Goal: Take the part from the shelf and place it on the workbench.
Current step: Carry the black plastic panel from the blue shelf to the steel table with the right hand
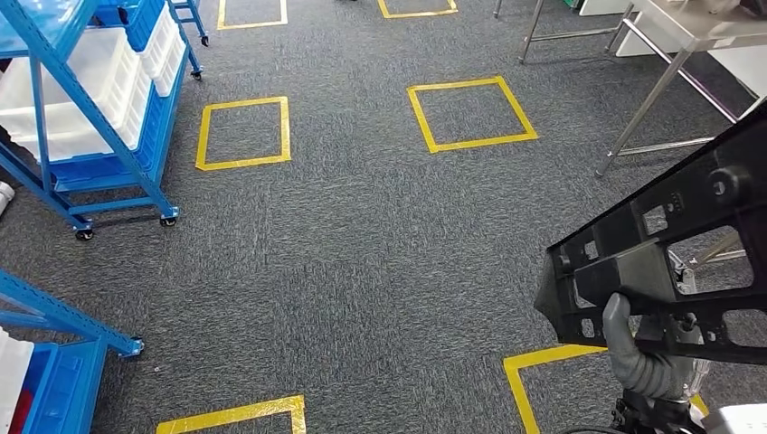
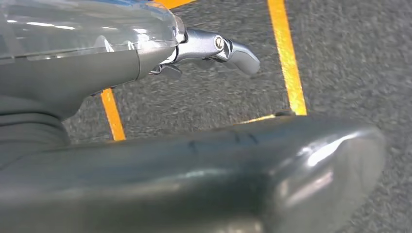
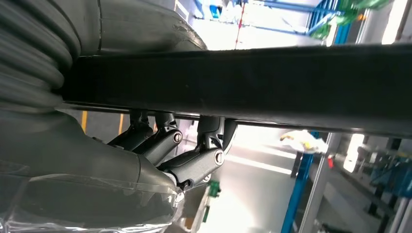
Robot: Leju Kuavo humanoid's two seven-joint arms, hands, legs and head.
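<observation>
A long black plastic part (image 1: pixel 674 244) with cut-out windows slants up across the right of the head view, carried above the carpet. My right hand (image 1: pixel 644 357) grips its lower bar from below, thumb wrapped over the front. In the right wrist view the same part (image 3: pixel 272 82) is a dark bar crossing the picture, with my right hand's fingers (image 3: pixel 194 162) curled up against its underside. My left hand (image 2: pixel 214 48) hangs over the carpet and holds nothing; its fingers are stretched out.
Blue wheeled shelf racks with white and blue bins (image 1: pixel 99 99) stand at the left, another rack (image 1: pixel 54 362) at the lower left. A metal-legged workbench (image 1: pixel 687 36) stands at the upper right. Yellow tape squares (image 1: pixel 470 113) mark the grey carpet.
</observation>
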